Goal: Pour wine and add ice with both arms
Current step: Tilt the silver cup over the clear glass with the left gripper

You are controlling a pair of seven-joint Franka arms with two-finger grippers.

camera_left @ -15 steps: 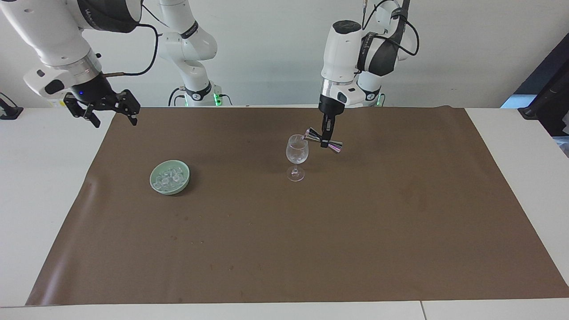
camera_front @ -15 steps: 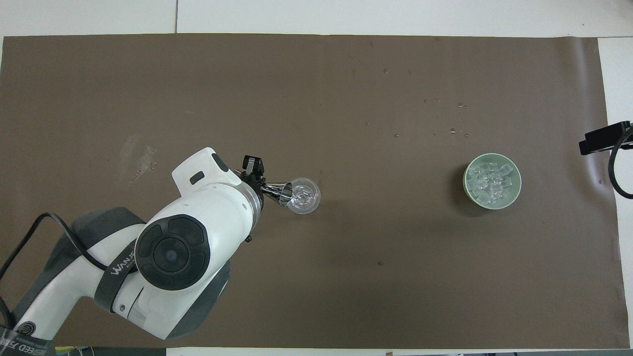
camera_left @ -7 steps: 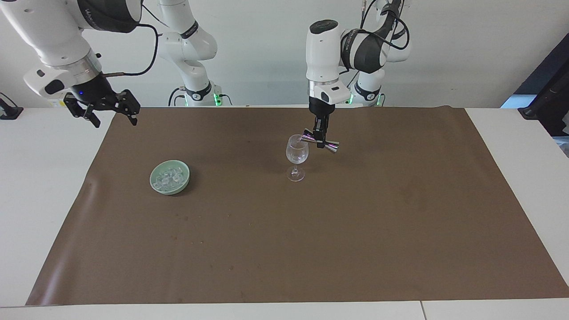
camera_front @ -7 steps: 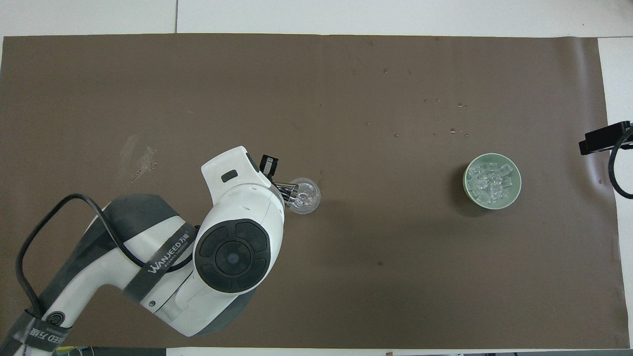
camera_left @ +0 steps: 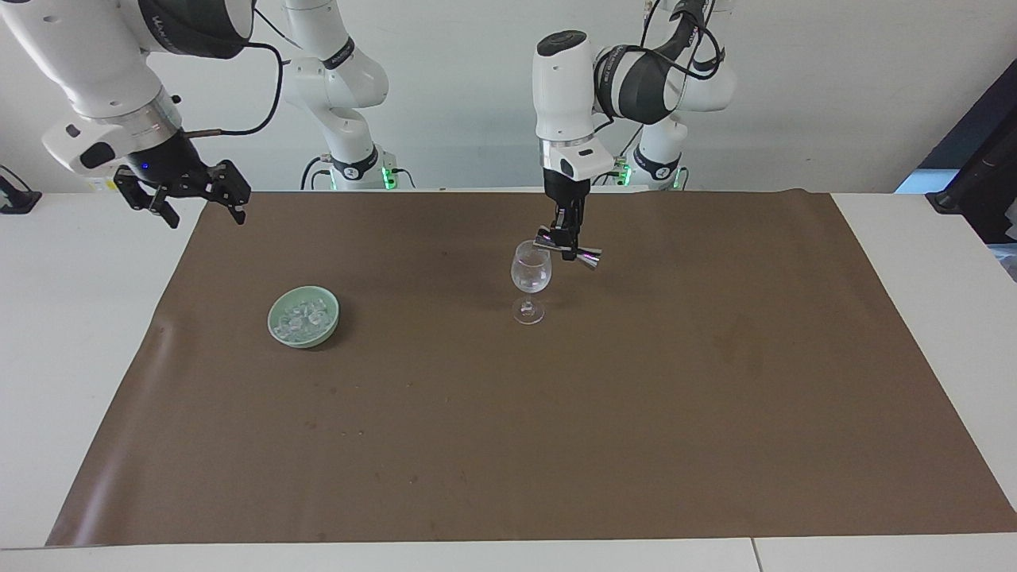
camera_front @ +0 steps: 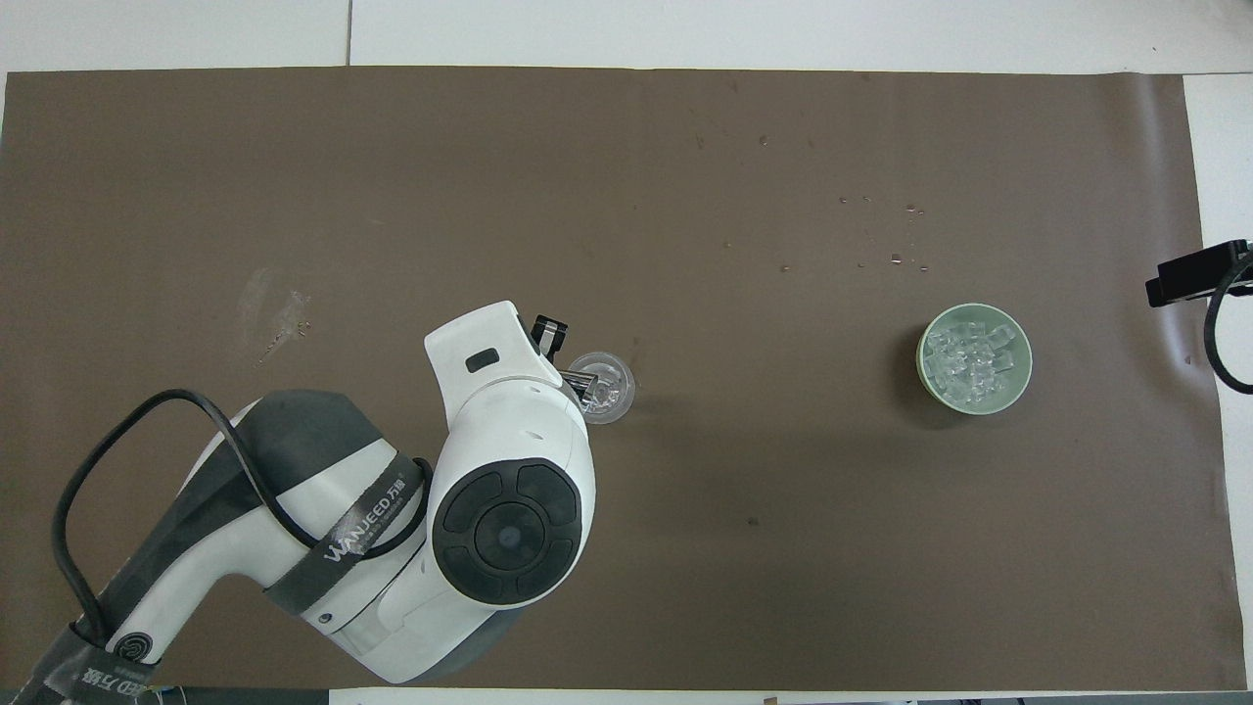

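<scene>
Over the stemmed glass (camera_left: 531,276) at mid-table, the left tool (camera_left: 567,241) is holding a metal jigger (camera_left: 567,249) clamped at its narrow waist, tipping it on its side so that one mouth is resting at the glass rim. The pouring step appears to be under way; whether liquid is running cannot be told. Doing it well likely means keeping that lower mouth inside the rim, turning the wrist slowly, and not nudging the glass, which is standing on a thin stem directly below the tool and looks easy to topple.

Toward the right arm's end of the table from the left tool, the ice (camera_left: 303,318) is lying heaped in a pale green bowl (camera_left: 276,330), well apart from the glass. The right tool (camera_left: 181,195) is waiting with its fingers spread wide, empty, above the edge of the brown mat (camera_left: 556,413) near the bowl.

Open mat is stretching all around the glass, so the left tool is having free room to lift away. A few droplets (camera_front: 896,259) are dotting the mat near the bowl.
</scene>
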